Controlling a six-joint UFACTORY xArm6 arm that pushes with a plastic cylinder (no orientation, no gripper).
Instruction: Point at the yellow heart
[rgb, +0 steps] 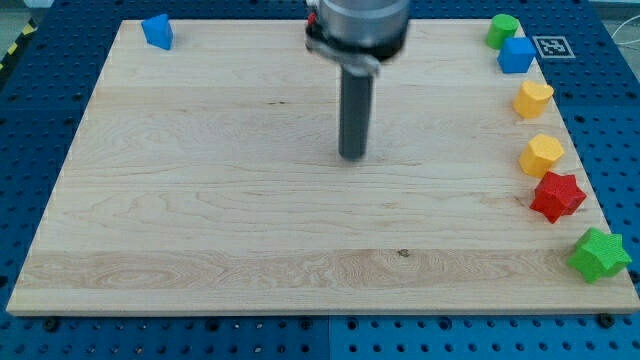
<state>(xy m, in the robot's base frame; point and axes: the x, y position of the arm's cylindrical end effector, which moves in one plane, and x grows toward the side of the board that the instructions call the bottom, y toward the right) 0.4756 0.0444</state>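
Note:
The yellow heart (533, 98) lies at the view's right edge of the wooden board, below a blue cube (516, 54). A second yellow block, a hexagon (541, 154), lies just below the heart. My tip (352, 156) rests on the board near its middle, far to the left of the yellow heart and apart from every block.
A green block (502, 30) sits at the top right corner. A red star (557, 196) and a green star (599, 255) lie down the right edge. A blue block (157, 31) sits at the top left. The board (200, 200) lies on a blue perforated table.

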